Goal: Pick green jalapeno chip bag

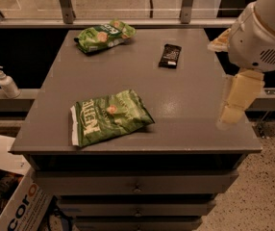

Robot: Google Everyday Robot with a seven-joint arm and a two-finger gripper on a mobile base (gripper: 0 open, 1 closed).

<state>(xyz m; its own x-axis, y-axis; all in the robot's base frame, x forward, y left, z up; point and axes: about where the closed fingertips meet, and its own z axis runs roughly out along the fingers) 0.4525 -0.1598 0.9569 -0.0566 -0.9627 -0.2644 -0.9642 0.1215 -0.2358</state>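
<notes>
Toward the front left of the desk [190, 100] lies the green jalapeno chip bag [111, 117], flat, its white seam facing left. Over at the desk's right edge hangs the tool [233, 102], well apart from the bag; open or closed, I cannot tell. Far back sit a smaller green bag [104, 34] and a dark bar [169, 55].

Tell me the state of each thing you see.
Jalapeno bag: flat at the front of the table, untouched.
Small green bag: flat, far left corner.
Black packet: flat, far right.
Pump bottle: upright, left of the table.
Drawers: shut.
Gripper: above the right edge, clear of both bags.
</notes>
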